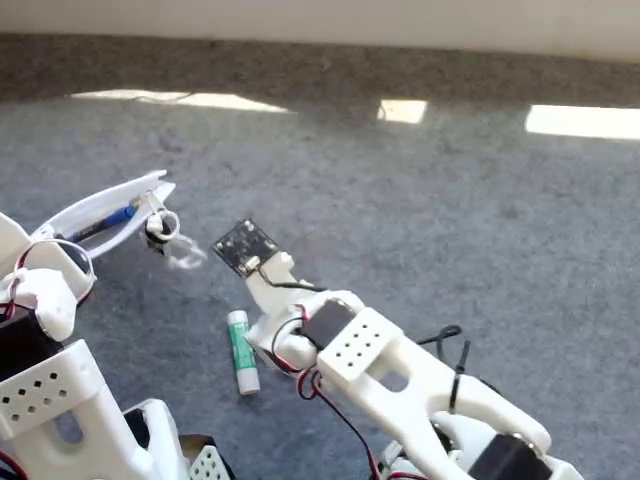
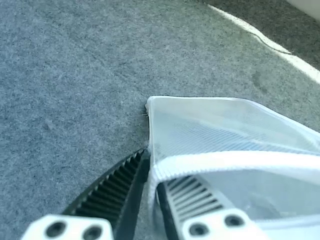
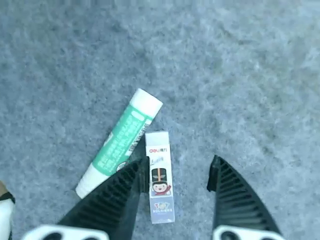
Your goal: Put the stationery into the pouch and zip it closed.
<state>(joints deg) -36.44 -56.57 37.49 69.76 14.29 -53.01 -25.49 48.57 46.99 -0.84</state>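
Observation:
The white mesh pouch (image 1: pixel 105 212) lies open at the left with a blue pen (image 1: pixel 110 219) inside and a zip ring (image 1: pixel 161 226) at its far end. My left gripper (image 2: pixel 150 161) is shut on the pouch's (image 2: pixel 225 130) near edge. A green glue stick (image 3: pixel 122 142) and a small white boxed eraser (image 3: pixel 160 182) lie side by side on the carpet. My right gripper (image 3: pixel 179 167) hangs open just above them, with the eraser between its fingers close to one finger (image 3: pixel 120 192). In the high view the glue stick (image 1: pixel 241 352) lies beside the right arm (image 1: pixel 350 345).
Grey carpet (image 1: pixel 470 220) covers the whole surface, with open room to the right and at the back. Bright sunlit patches (image 1: pixel 580 120) run along the far edge. The left arm's base (image 1: pixel 50 390) sits at the near left.

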